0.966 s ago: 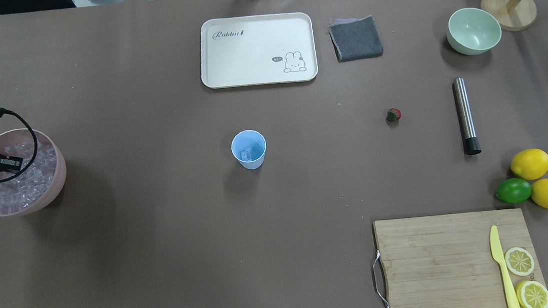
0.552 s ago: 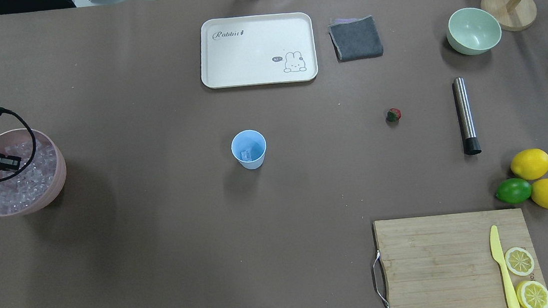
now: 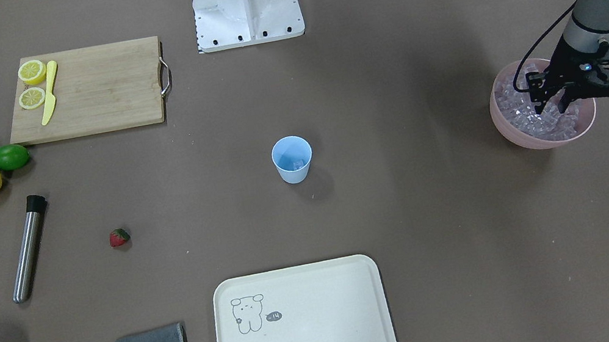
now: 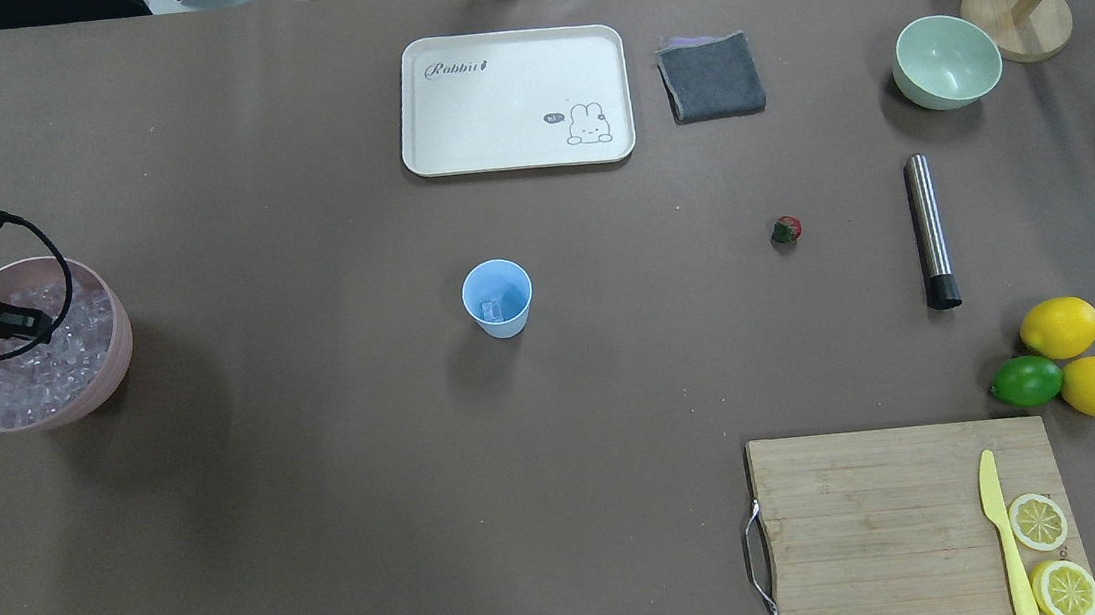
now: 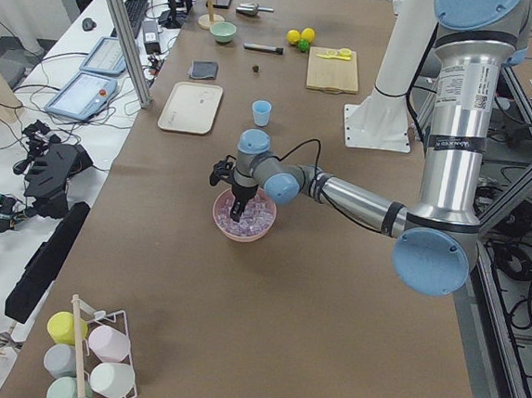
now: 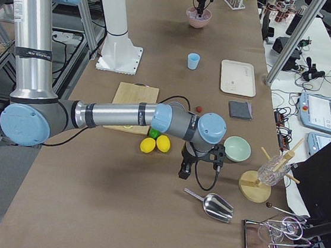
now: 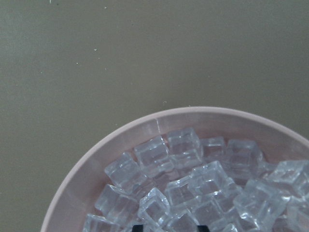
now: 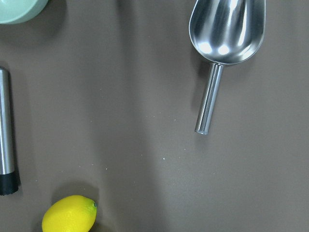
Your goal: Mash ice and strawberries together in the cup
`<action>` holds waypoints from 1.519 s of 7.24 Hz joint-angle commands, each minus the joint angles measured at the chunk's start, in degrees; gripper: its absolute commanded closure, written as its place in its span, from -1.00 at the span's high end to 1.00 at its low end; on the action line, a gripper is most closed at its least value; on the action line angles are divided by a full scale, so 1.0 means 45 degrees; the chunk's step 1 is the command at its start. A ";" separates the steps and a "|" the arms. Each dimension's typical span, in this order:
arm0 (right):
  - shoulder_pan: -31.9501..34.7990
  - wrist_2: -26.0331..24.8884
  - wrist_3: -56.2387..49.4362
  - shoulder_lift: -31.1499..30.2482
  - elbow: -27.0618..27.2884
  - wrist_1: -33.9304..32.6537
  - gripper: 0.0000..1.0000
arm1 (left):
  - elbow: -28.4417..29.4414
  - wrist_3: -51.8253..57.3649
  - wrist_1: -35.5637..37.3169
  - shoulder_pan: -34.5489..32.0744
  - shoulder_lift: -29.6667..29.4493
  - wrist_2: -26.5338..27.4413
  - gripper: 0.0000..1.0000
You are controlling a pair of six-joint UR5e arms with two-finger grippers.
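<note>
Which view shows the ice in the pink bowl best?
The left wrist-mounted view: the ice is close, single cubes distinct. Front-facing and overhead views show it small, partly behind the left gripper; the side views, tinier.

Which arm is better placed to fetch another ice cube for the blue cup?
The left. Its gripper is down among the ice in the pink bowl, while the right gripper hangs at the table's other end, near the metal scoop.

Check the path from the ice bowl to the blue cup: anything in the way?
Nothing visible. Between the pink bowl and the cup lies only bare table; the left gripper is down in the ice.
</note>
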 commanded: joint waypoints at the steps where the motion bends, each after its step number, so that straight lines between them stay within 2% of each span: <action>1: 0.0008 0.0008 0.0000 0.0206 -0.0094 0.0000 1.00 | 0.0081 0.0008 0.0051 -0.0010 0.0009 -0.0006 -0.01; 7: 0.0008 0.0008 -0.0020 0.0285 -0.0191 0.0000 1.00 | 0.0746 0.0008 0.0090 0.0107 0.0009 -0.0025 -0.01; 8: 0.0008 -0.0012 -0.0020 0.0265 -0.0191 0.0000 1.00 | 0.0727 0.0008 0.0090 0.0107 0.0009 -0.0026 -0.14; 9: 0.0008 -0.0031 -0.0020 0.0246 -0.0191 0.0000 1.00 | 0.0669 0.0008 0.0090 0.0107 0.0009 -0.0045 -0.91; 10: 0.0008 -0.0031 -0.0020 0.0226 -0.0172 0.0000 1.00 | 0.0591 0.0008 0.0109 0.0088 0.0009 -0.0142 -1.00; 11: 0.0008 -0.0012 -0.0020 0.0207 -0.0172 0.0000 1.00 | 0.0493 0.0047 0.0341 -0.0048 -0.0011 -0.0665 -1.00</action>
